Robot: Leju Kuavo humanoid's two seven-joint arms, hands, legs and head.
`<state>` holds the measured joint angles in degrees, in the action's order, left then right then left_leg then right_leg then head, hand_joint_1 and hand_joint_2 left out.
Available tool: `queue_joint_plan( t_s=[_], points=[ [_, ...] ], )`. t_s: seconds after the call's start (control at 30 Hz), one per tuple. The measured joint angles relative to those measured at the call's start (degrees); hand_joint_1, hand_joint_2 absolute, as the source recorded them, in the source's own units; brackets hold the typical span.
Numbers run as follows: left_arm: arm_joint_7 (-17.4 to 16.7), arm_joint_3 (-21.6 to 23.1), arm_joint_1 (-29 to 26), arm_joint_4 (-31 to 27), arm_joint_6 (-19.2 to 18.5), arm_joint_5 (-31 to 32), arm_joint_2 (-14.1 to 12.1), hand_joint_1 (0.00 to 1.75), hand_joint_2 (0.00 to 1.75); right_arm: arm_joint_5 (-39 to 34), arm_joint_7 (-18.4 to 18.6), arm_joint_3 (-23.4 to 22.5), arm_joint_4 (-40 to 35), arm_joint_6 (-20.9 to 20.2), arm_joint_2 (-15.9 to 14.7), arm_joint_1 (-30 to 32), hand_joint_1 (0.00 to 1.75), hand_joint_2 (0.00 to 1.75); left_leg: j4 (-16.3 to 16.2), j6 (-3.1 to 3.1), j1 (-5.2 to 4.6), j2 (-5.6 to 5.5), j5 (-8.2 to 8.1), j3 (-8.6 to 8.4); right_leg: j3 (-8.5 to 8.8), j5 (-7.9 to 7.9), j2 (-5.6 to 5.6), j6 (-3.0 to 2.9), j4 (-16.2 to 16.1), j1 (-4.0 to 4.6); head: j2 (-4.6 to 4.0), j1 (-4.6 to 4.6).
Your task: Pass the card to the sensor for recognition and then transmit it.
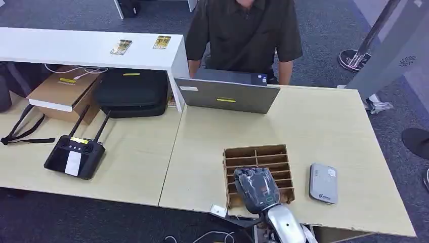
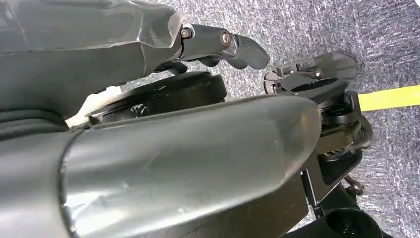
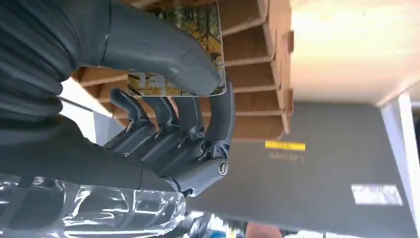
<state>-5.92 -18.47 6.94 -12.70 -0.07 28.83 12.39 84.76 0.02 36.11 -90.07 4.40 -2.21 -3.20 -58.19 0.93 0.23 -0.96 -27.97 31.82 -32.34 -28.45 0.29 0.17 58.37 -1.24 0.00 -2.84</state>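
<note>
My right hand (image 1: pixel 256 188) hovers over the slotted wooden rack (image 1: pixel 259 157), pinching the card (image 3: pixel 198 29) between thumb and fingers above its slots. From my head the card is hidden. The grey sensor (image 1: pixel 323 183) lies just beside the rack. My left hand (image 2: pixel 148 99) hangs above carpet, fingers apart, holding nothing.

Two pale wood tables (image 1: pixel 324 131) stand pushed together side by side.

Laptop (image 1: pixel 226 93), grey, lid up with its back toward the near side and a yellow sticker on it, at the far edge of the right table. A person (image 1: pixel 243 35) in a dark shirt stands just behind it.

Remote (image 1: pixel 75 156), black, two antennas raised, a white label on its screen, on the left table. A black strap (image 1: pixel 23 129) lies left of it.

Far left: a cardboard box (image 1: pixel 63 93) and a black case (image 1: pixel 131 92), side by side under a white shelf (image 1: pixel 76 48).

Grey carpet (image 1: pixel 329 30) beyond.
</note>
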Motion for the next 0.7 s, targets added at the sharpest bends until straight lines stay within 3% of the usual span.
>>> queue_joint_plan(
  t_s=[0.13,0.23,0.4,0.5,0.57,0.63,0.67,0.7],
  points=[
    [0.6,0.0,-0.1,0.0,0.3,0.0,0.0,0.0,0.0,4.0,2.1,-1.3,-2.6,5.4,-0.1,0.4,1.69,1.75,0.0,0.0,0.0,0.0,0.0,0.0,0.0,0.0,0.0,0.0,0.0,-0.01,0.0,0.0],
    [1.2,0.0,-0.3,0.0,0.6,-0.1,0.0,0.0,0.0,5.0,6.6,-2.5,-6.2,9.1,-1.4,0.2,1.66,1.75,0.0,0.0,-0.01,0.0,0.0,0.0,0.0,0.0,0.0,0.0,0.0,-0.01,0.0,0.0],
    [1.7,0.0,-0.5,0.0,1.1,-0.1,0.0,0.0,0.0,5.2,15.7,-3.1,-12.3,14.2,-6.6,-1.4,1.61,1.75,-0.1,-0.01,-0.03,0.0,0.0,0.0,0.01,0.01,0.0,0.01,0.0,-0.03,0.0,0.0],
    [1.9,-0.1,-0.6,0.0,1.4,-0.3,0.0,0.0,0.0,5.2,19.0,-4.3,-16.2,16.8,-10.5,-1.9,1.59,1.75,-0.1,-0.01,-0.04,0.0,-0.01,0.01,0.02,0.01,-0.01,0.01,0.0,-0.04,0.0,0.0],
    [2.0,-0.1,-0.6,0.0,1.6,-0.5,0.0,0.0,0.0,5.2,18.9,-5.9,-18.5,18.0,-12.6,-1.8,1.57,1.75,-0.1,-0.02,-0.04,0.0,-0.01,0.0,0.01,0.01,-0.01,0.01,0.0,-0.04,0.0,0.0],
    [2.1,-0.2,-0.7,0.0,1.8,-0.6,0.0,0.0,0.0,5.2,16.3,-8.5,-20.7,19.9,-13.8,-0.6,1.55,1.75,-0.1,-0.03,-0.04,-0.01,-0.02,-0.01,0.0,0.01,-0.03,0.01,0.0,-0.03,0.0,0.0],
    [2.2,-0.2,-0.7,0.0,2.0,-0.8,0.0,0.0,0.0,5.2,13.0,-10.3,-21.8,21.5,-13.8,0.7,1.54,1.75,-0.1,-0.03,-0.03,-0.04,-0.02,-0.01,0.01,0.0,-0.06,0.01,-0.1,-0.03,0.0,0.0],
    [2.3,-0.3,-0.8,0.0,2.2,-0.9,0.0,0.0,0.0,5.2,6.4,-13.3,-22.8,24.7,-12.4,2.8,1.54,1.75,-0.1,-0.03,-0.01,-0.11,-0.03,0.01,0.02,-0.01,-0.11,0.01,-0.1,-0.01,0.0,0.02]
  ],
)
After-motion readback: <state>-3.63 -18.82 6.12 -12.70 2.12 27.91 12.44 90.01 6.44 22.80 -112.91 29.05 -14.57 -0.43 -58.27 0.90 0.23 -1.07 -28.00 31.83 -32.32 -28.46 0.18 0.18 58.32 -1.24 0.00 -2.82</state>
